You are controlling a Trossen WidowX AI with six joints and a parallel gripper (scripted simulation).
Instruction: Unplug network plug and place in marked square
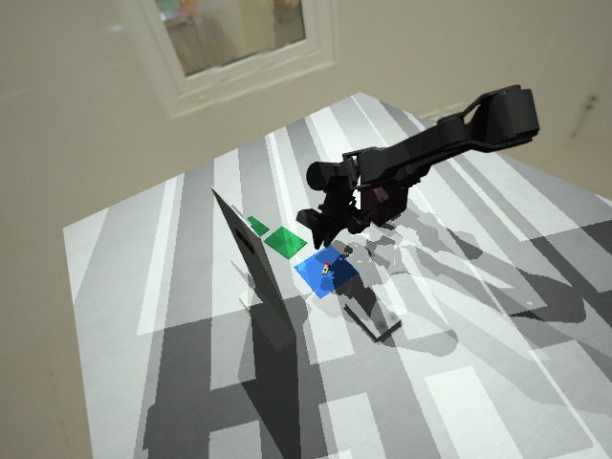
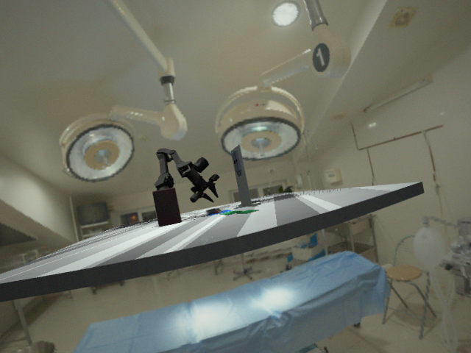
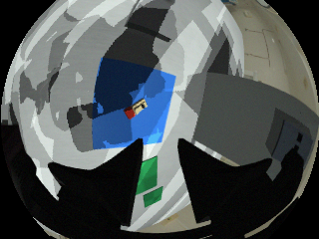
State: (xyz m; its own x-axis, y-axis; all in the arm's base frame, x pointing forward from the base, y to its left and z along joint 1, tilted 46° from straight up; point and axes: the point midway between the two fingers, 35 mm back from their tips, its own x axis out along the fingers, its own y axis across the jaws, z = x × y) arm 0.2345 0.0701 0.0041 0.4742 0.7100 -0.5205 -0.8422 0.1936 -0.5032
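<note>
The small plug (image 1: pixel 325 269) (image 3: pixel 136 109), cream with a red end, lies on the blue marked square (image 1: pixel 307 269) (image 3: pixel 111 133), inside its edges. It is too small to make out in the exterior view. My gripper (image 1: pixel 322 245) (image 2: pixel 215 198) (image 3: pixel 159 142) is partly open with nothing between its fingers. It is above the table near the blue square, apart from the plug. The upright panel (image 1: pixel 264 284) (image 2: pixel 242 186) (image 3: pixel 224 115) stands beside the square. Its dark socket block (image 3: pixel 284 141) shows no plug that I can make out.
A larger green patch (image 1: pixel 285 243) (image 3: pixel 148 176) and a smaller green patch (image 1: pixel 257 226) (image 3: pixel 153 196) lie beyond the blue square, near the panel. A low flat slab with dark edges (image 1: pixel 373 320) lies on the square's other side. Heavy shadows cross the table.
</note>
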